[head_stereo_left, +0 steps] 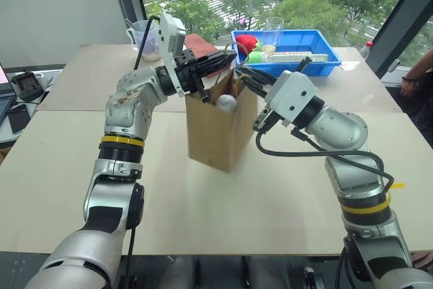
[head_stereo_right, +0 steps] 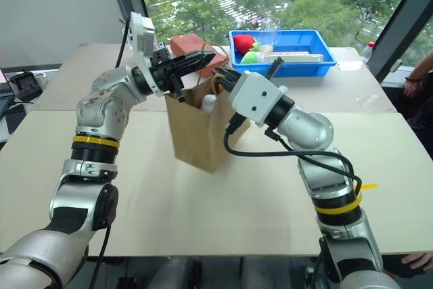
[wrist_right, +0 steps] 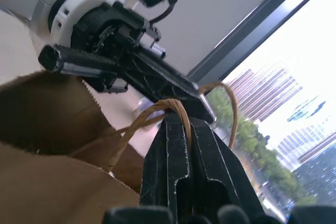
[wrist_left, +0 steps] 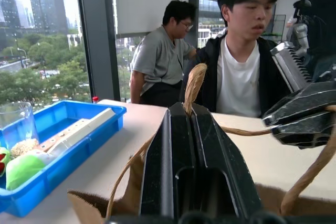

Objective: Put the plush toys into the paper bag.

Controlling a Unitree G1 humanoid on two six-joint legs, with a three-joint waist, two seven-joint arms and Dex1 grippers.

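Bag: I'm seeing the paper bag (head_stereo_left: 222, 131) standing upright at the centre of the head view, on the near pale table (head_stereo_left: 203, 201), mouth open.
Left gripper: I'm watching the left gripper (head_stereo_left: 226, 59) reaching in from the upper left, its black fingers pinched together on a cord handle (wrist_left: 193, 84) of the bag; the left wrist view is showing the twisted cord coming out from between the closed fingers.
Right gripper: the right gripper (head_stereo_left: 242, 76) is coming in from the right at the bag's mouth, fingers likewise clamped tight on the other cord handle (wrist_right: 170, 107), which is looping out just above its tips in the right wrist view.
Grippers together: both are meeting just above the bag's top edge, tips near each other.
White toy: I'm making out a fluffy white toy (head_stereo_left: 226, 103) sitting inside the bag's mouth, just under the rim; it may be the white plush, but I can't see orange bits from here.
Blue tray: a blue tray (head_stereo_left: 318, 63) is lying on the far table in the upper right, holding red and green round objects (head_stereo_left: 249, 45) and a long white box (head_stereo_left: 298, 56).
Block: a reddish-brown block (head_stereo_right: 188, 43) is sitting behind the bag.
People: three people (wrist_left: 210, 61) are beyond the table in the left wrist view.
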